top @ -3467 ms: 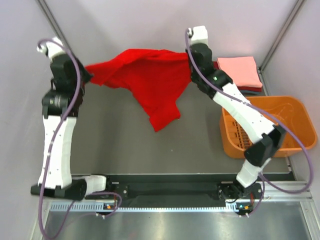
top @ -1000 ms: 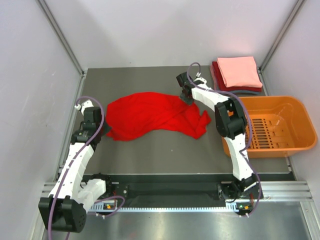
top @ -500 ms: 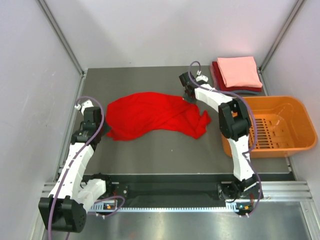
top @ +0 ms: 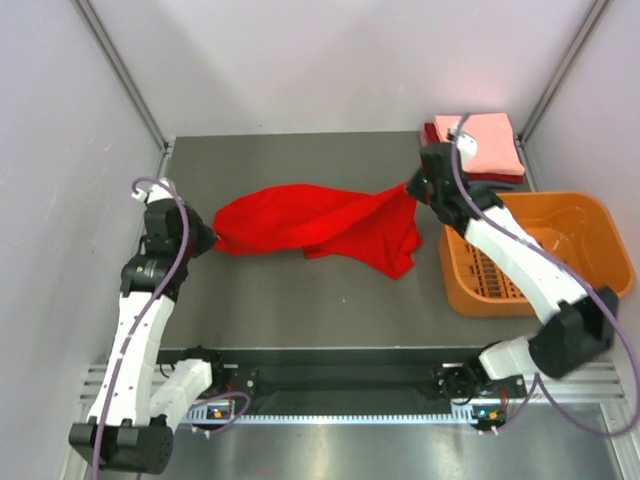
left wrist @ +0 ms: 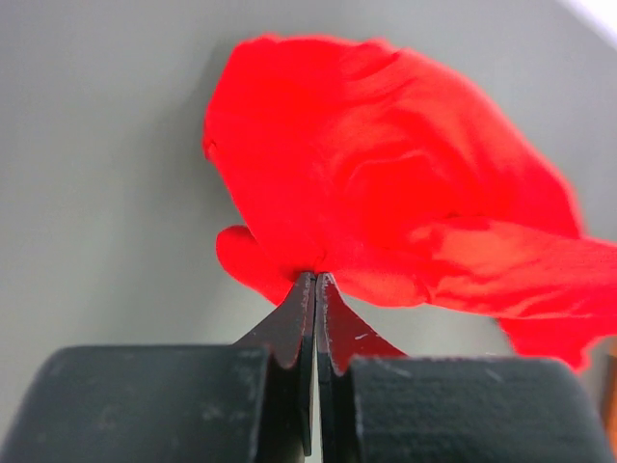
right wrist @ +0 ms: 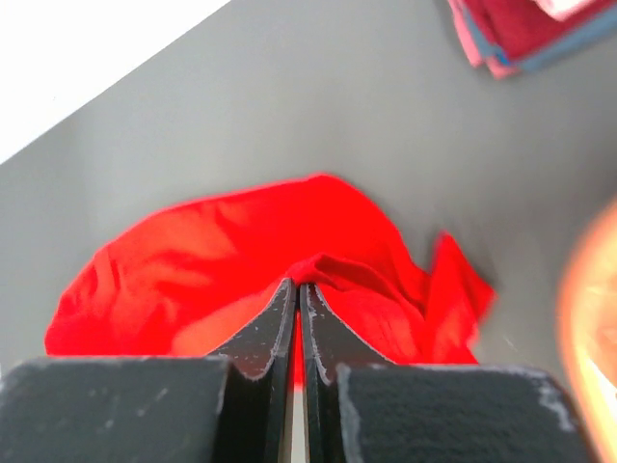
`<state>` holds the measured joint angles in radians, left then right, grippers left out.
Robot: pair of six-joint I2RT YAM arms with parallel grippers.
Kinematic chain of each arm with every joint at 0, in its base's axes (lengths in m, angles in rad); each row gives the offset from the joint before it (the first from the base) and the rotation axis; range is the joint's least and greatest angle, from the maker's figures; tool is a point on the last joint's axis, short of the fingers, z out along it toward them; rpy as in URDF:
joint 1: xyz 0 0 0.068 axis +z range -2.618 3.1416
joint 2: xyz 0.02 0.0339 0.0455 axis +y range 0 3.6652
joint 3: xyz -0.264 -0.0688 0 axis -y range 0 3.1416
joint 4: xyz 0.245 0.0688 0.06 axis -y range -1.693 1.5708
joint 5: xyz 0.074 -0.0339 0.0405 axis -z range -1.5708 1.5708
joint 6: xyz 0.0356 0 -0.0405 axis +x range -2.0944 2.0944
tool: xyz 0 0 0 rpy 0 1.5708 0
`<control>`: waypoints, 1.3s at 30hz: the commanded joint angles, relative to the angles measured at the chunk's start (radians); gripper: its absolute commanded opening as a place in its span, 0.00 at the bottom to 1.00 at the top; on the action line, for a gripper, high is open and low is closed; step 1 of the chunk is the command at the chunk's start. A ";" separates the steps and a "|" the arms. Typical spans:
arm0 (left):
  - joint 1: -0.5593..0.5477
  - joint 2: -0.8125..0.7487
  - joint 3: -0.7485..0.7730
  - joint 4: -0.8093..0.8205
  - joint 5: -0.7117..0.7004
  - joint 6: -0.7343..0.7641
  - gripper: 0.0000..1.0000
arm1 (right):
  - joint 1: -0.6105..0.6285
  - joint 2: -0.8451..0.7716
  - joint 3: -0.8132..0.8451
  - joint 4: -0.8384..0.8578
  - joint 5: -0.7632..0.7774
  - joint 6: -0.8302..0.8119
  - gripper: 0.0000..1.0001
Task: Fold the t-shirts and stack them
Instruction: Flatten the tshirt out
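A bright red t-shirt (top: 310,225) lies crumpled across the middle of the grey table, stretched between both arms. My left gripper (top: 208,240) is shut on its left edge; the wrist view shows the cloth (left wrist: 386,193) pinched at the fingertips (left wrist: 305,289). My right gripper (top: 415,185) is shut on the shirt's right upper edge, lifting it a little; a fold of red cloth (right wrist: 289,241) is caught between its fingertips (right wrist: 286,294). Folded t-shirts (top: 476,145), salmon-pink on top of dark red and grey-blue, are stacked at the back right.
An orange plastic basket (top: 590,250) stands at the right edge of the table, partly under my right arm. The folded stack (right wrist: 521,29) shows at the top right of the right wrist view. Walls close in the table on left, back and right.
My right gripper has shut on the shirt's right edge and pulled it up and to the right, toward the folded stack. The left arm has shifted slightly back, still holding the left edge.
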<state>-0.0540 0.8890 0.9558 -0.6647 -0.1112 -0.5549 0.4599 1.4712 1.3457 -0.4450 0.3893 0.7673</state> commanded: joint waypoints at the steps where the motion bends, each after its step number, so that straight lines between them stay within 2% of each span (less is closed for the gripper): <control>1: 0.005 -0.088 0.133 -0.088 0.038 0.003 0.00 | 0.000 -0.193 -0.106 -0.012 -0.021 -0.039 0.00; 8: 0.005 -0.165 0.457 -0.242 0.070 -0.059 0.00 | 0.010 -0.696 -0.186 -0.173 -0.112 -0.027 0.00; 11: 0.005 -0.174 0.552 -0.259 0.087 -0.089 0.00 | 0.010 -0.799 -0.163 -0.178 -0.141 -0.019 0.00; 13: 0.005 -0.167 0.589 -0.256 0.093 -0.102 0.00 | 0.010 -0.805 -0.145 -0.161 -0.147 -0.025 0.00; 16: 0.005 -0.142 0.572 -0.214 0.085 -0.109 0.00 | 0.010 -0.741 -0.115 -0.097 -0.161 -0.051 0.00; 19: 0.005 -0.089 0.523 -0.133 0.045 -0.085 0.00 | 0.010 -0.599 -0.051 0.020 -0.205 -0.086 0.00; 20: 0.005 -0.073 0.509 -0.093 0.030 -0.071 0.00 | 0.008 -0.497 -0.019 0.072 -0.236 -0.109 0.00; 22: 0.005 0.000 0.486 0.025 -0.019 -0.053 0.00 | 0.010 -0.384 0.064 0.109 -0.257 -0.126 0.00; 23: 0.005 0.033 0.492 0.057 -0.042 -0.033 0.00 | 0.010 -0.265 0.167 0.153 -0.279 -0.158 0.00; 25: 0.005 0.144 0.530 0.168 -0.111 -0.016 0.00 | 0.006 -0.133 0.312 0.161 -0.282 -0.187 0.00; 26: 0.005 0.186 0.550 0.204 -0.123 0.002 0.00 | 0.005 0.002 0.484 0.155 -0.277 -0.219 0.00; 27: 0.005 0.280 0.582 0.229 -0.139 0.006 0.00 | 0.000 0.070 0.574 0.154 -0.279 -0.233 0.00; 28: 0.005 0.332 0.677 0.247 -0.157 0.004 0.00 | -0.006 0.134 0.664 0.154 -0.285 -0.252 0.00; 29: 0.006 0.378 0.728 0.261 -0.148 -0.002 0.00 | -0.013 0.261 0.846 0.158 -0.290 -0.296 0.00; 31: 0.009 0.508 0.887 0.310 -0.095 -0.020 0.00 | -0.024 0.374 1.089 0.170 -0.273 -0.342 0.00; 32: 0.011 0.546 0.940 0.327 -0.069 -0.040 0.00 | -0.041 0.456 1.142 0.199 -0.244 -0.370 0.00; 34: 0.013 0.635 1.091 0.358 0.003 -0.063 0.00 | -0.076 0.483 1.169 0.296 -0.201 -0.375 0.00; 36: 0.013 0.697 1.225 0.359 0.045 -0.065 0.00 | -0.092 0.448 1.109 0.394 -0.184 -0.399 0.00; 39: 0.013 0.677 1.268 0.378 0.074 -0.062 0.00 | -0.098 0.387 1.069 0.479 -0.147 -0.473 0.00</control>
<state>-0.0471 1.6455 2.1208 -0.4343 -0.0959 -0.6044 0.3779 1.9678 2.4004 -0.1806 0.1799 0.3931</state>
